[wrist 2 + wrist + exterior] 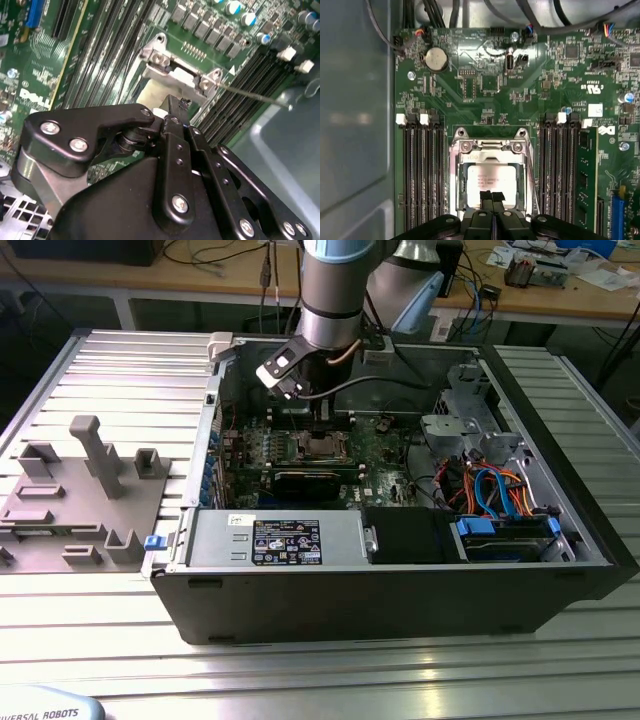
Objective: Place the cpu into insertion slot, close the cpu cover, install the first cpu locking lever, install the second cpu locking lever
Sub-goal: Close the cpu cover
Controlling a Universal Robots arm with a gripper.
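Cpu, the small flat square chip with the silvery-grey metal top (492, 180), lies seated in its socket, right under my fingertips in the first wrist view. The slatted aluminium table (120, 360) spans the exterior view, and the big black open computer case (400, 590) takes up its middle. A grey moulded fixture tray (60, 510) rests on the table at the exterior view's left. My grey arm (335, 290) reaches from the upper middle of that view down into the case. Inside lies the green motherboard (485, 85). On it, the insertion slot (325, 447), a square dark socket with a thin shiny rim, sits just below my pincer (320, 418). The cpu cover (490, 156), a thin silvery square frame plate, lies flat around the chip, whose top shows through its opening. In the second wrist view a thin metal lever rod (255, 94) slants out from a socket corner across the long black memory slots (235, 112). My pincer's black fingers are clenched together with nothing visible between them. Their tips are over the chip's edge, though I cannot tell whether they touch it.
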